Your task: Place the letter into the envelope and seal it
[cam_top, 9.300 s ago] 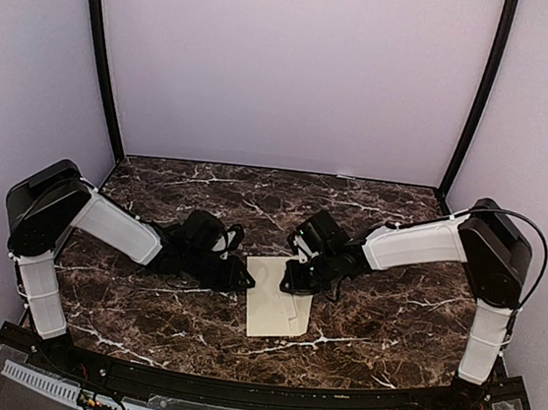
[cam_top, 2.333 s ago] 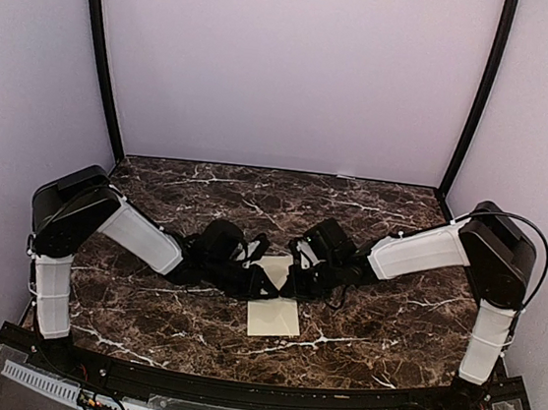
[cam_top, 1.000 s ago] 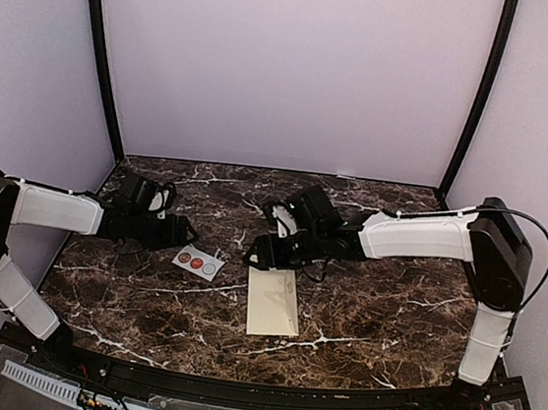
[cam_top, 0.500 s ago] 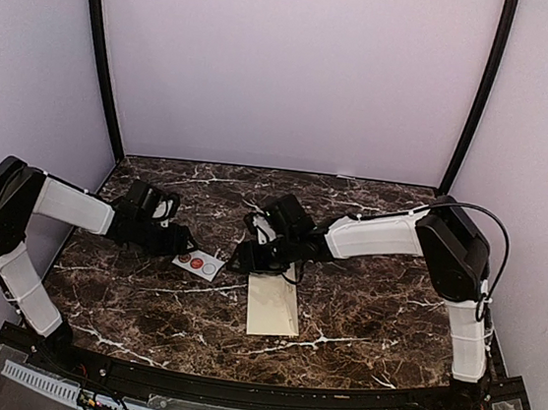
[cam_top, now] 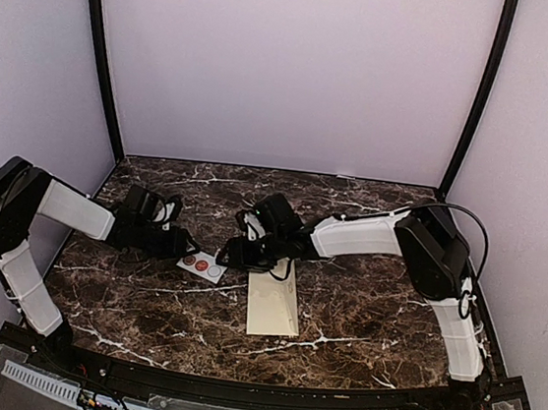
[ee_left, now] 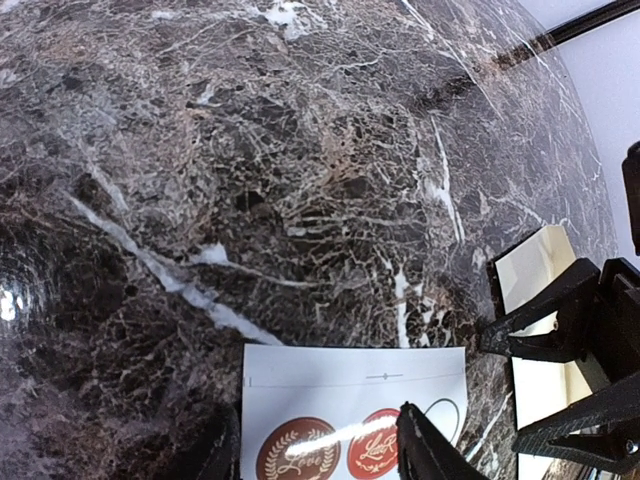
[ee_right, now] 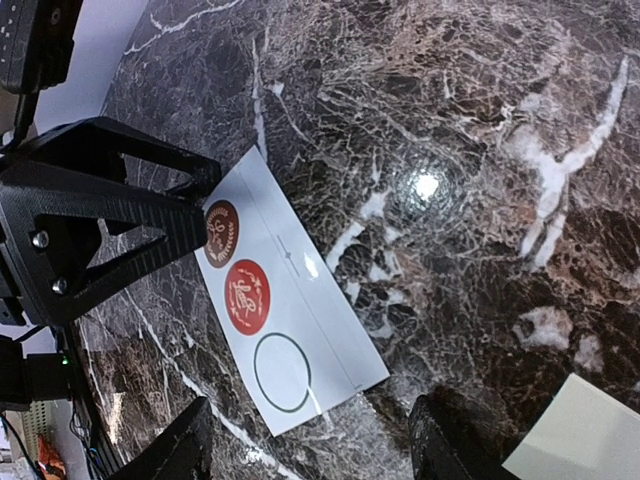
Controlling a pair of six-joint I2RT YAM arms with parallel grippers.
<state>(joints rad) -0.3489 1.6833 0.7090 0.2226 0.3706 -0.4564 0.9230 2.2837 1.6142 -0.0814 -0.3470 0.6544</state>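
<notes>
Worktop: envelope flat at centre, cream, looks closed. Letter not visible, prob. inside, so insertion likely done and sealing left. Sticker sheet just left of it w/ two red seals and one empty ring. Left end effector & right end effector: fingers apart, empty, at sheet.

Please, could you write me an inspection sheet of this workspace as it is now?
Surface: dark marble table, glossy.
Job's things: cream envelope lies flat; letter not in view; sticker sheet has two seals and one empty ring.
Clutter: nothing seen.
Grippers: left gripper open over the sheet; right gripper open, close to the sheet.
Cables: black cable loops on the right arm.
Surroundings: lilac walls.
</notes>
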